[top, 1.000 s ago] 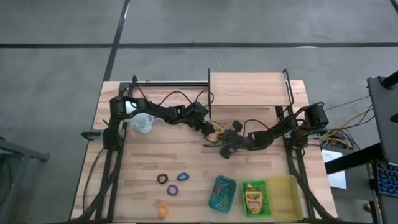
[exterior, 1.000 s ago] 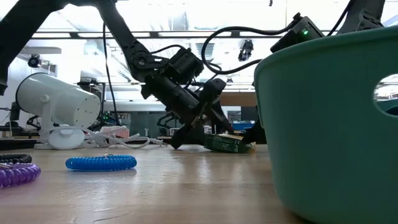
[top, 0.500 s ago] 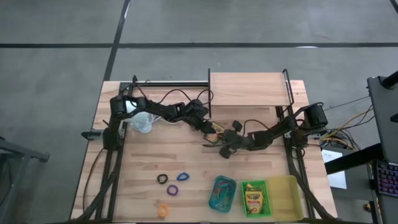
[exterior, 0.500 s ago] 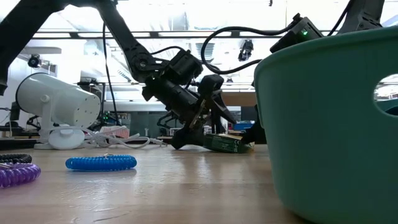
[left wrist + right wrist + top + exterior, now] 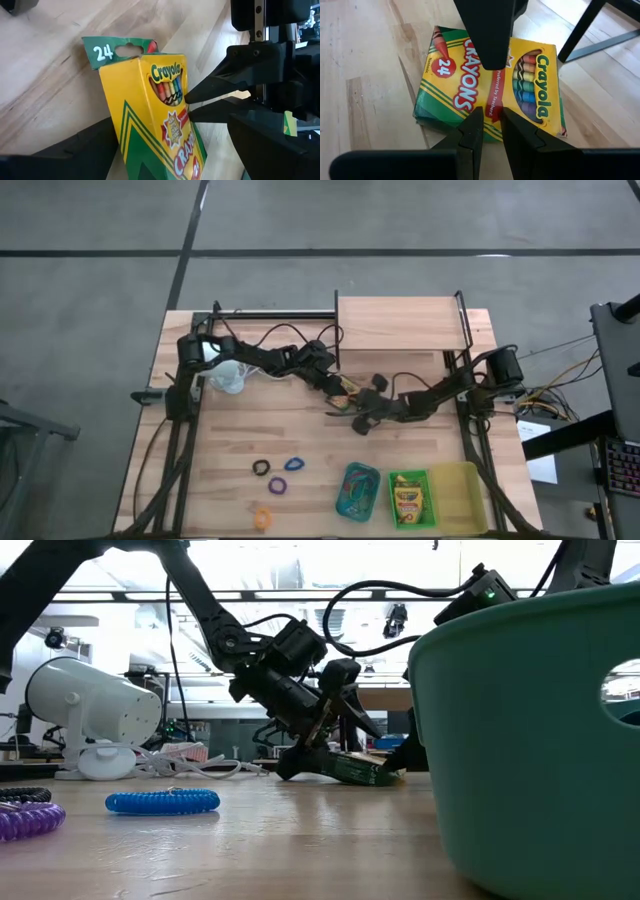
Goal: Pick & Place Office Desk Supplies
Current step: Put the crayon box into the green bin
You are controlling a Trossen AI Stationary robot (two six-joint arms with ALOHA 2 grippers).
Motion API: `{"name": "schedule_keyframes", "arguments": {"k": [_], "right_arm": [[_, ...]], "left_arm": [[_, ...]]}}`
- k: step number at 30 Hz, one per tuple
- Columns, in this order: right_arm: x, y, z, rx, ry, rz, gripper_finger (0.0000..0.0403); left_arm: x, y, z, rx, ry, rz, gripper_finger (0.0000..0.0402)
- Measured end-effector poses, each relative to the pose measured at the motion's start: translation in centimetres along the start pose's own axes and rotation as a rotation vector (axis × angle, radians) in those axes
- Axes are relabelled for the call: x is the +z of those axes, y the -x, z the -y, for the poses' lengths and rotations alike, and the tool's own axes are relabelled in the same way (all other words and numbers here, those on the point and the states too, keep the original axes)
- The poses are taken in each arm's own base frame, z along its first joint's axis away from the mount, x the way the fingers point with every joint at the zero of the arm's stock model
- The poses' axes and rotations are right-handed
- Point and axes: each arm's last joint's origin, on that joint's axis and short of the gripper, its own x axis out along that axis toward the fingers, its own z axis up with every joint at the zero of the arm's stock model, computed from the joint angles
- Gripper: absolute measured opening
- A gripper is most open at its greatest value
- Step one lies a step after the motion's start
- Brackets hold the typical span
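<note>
A yellow-and-green crayon box point(image 5: 347, 391) sits mid-table, tipped up, with one edge on the wood point(image 5: 385, 778). My left gripper point(image 5: 172, 130) is open wide and reaches in from the table's left, one finger on each side of the box point(image 5: 150, 115). My right gripper point(image 5: 490, 115) comes from the right with only a narrow gap between its fingers, tips at the box's printed face point(image 5: 485, 95). Black point(image 5: 261, 468), blue point(image 5: 294, 463), purple point(image 5: 277, 485) and orange point(image 5: 262, 518) loops lie near the front edge. My left gripper slants down from the table's left. One finger point(image 5: 85, 150) lies against the box's striped side point(image 5: 117, 145), under the raised part. The other finger point(image 5: 270, 145) stands off the printed face with a gap. The box leans tilted, its lower edge on the table. My right gripper has its two fingertips point(image 5: 476, 120) against the printed face near a long edge point(image 5: 490, 107), slanting down from the table's right. Nothing is pinched between them. In the left wrist view the tips point(image 5: 192, 95) meet the face beside the crayon window.
Teal point(image 5: 357, 490), green point(image 5: 390, 480) and yellow point(image 5: 455, 495) trays stand at the front right; the green one holds another crayon box point(image 5: 408, 500). A white lamp point(image 5: 225, 375) with its cord stands at the left. A raised wooden shelf point(image 5: 400, 323) is at the back.
My left gripper has turned a little at the wrist while staying in place. The crayon box has tipped: its end toward the table's left has risen off the wood, and its right end has stayed down.
</note>
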Motion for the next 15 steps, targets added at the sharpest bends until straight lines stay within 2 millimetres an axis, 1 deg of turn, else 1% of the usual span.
{"name": "schedule_keyframes", "arguments": {"k": [15], "right_arm": [[0.94, -0.18, -0.31, -0.028, -0.004, 0.042, 0.0068]], "left_arm": [[0.00, -0.03, 0.00, 0.016, 0.003, 0.014, 0.0368]]}}
